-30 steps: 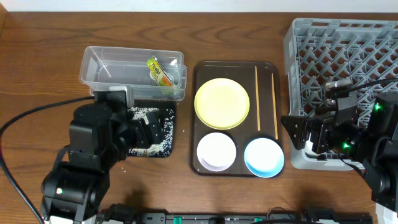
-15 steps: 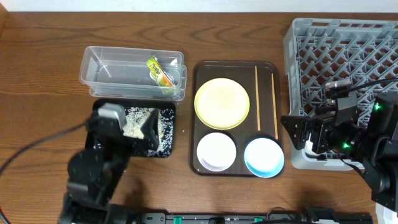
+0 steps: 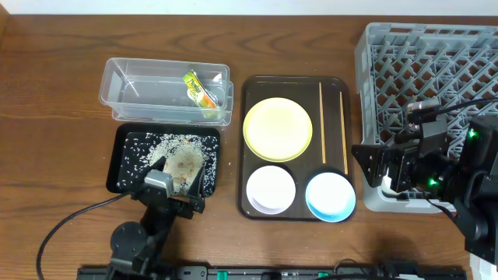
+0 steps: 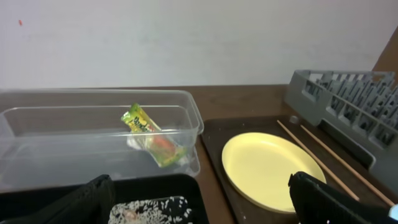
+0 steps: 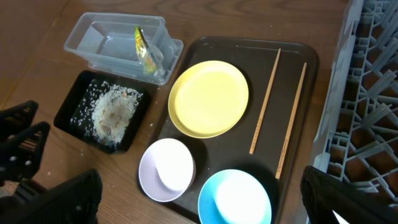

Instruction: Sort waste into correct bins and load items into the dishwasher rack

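Overhead, the wooden desk (image 3: 62, 117) carries a clear tub (image 3: 148, 93) at rear left. A green-and-orange snack wrapper (image 3: 200, 89) lies inside it, towards its right end. Just in front of the tub sits a shallow black tray (image 3: 124, 152) holding white rice (image 3: 175, 149), heaped near the middle with loose grains scattered across the tray floor.

At the centre is a brown serving tray (image 3: 246, 101). A yellow plate (image 3: 278, 129) lies on its rear half, with a white bowl (image 3: 271, 188) at front left and a light blue bowl (image 3: 330, 196) at front right, each apart from the others. Two chopsticks (image 3: 321, 123) lie lengthwise along the tray's right side, roughly parallel and not touching.

The grey dishwasher rack (image 3: 436, 70) stands to the right of the brown tray, and something white can be made out low in its front-left part.

The left jaws hang low at the near edge of the black tray, spread wide and grasping nothing. The right jaws sit by the rack's front-left corner, likewise released, with nothing between them.
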`<state>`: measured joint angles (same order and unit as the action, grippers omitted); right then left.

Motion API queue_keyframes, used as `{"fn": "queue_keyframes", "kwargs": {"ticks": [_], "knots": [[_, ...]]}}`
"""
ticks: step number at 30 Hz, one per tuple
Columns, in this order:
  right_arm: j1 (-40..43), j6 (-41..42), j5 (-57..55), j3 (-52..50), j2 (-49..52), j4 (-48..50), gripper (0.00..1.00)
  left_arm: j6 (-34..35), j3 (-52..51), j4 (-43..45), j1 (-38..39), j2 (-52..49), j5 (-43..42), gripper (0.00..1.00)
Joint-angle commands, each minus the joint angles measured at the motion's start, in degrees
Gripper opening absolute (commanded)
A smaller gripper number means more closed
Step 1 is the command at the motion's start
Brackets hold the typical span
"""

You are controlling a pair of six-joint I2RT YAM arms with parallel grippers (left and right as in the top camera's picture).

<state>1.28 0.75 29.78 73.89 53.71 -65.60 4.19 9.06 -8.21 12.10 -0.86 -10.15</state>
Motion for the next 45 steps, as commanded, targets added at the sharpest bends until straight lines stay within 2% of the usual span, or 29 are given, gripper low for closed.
{"fn": "queue_keyframes", "kwargs": {"ticks": [1, 5, 29, 38, 41, 45], "knots": [[-0.59, -0.83, 0.04, 0.31, -0.20, -0.04, 0.99, -1.18, -3.65, 4.13, -0.13, 0.76, -0.11, 0.92], [-0.59, -0.83, 0.04, 0.31, -0.20, -0.07, 0.99, -1.18, -8.98, 11.54, -0.13, 0.76, -0.13, 0.92], [-0.59, -0.63, 0.17, 0.31, -0.20, -0.04, 0.99, -1.16, -8.83, 5.22, -0.20, 0.26, 0.15, 0.92], [-0.96, 10.95, 4.66, 0.17, 0.42, 2.80, 0.99, -1.16, -8.83, 5.22, -0.20, 0.26, 0.13, 0.92], [-4.07, 11.02, -0.50, 0.09, 2.69, 0.24, 0.99, -1.16, -8.83, 5.22, -0.20, 0.26, 0.13, 0.92], [-13.33, 12.70, -16.48, -0.52, 8.48, -3.04, 0.99, -1.16, -8.83, 5.22, -0.20, 0.26, 0.13, 0.92]]}}
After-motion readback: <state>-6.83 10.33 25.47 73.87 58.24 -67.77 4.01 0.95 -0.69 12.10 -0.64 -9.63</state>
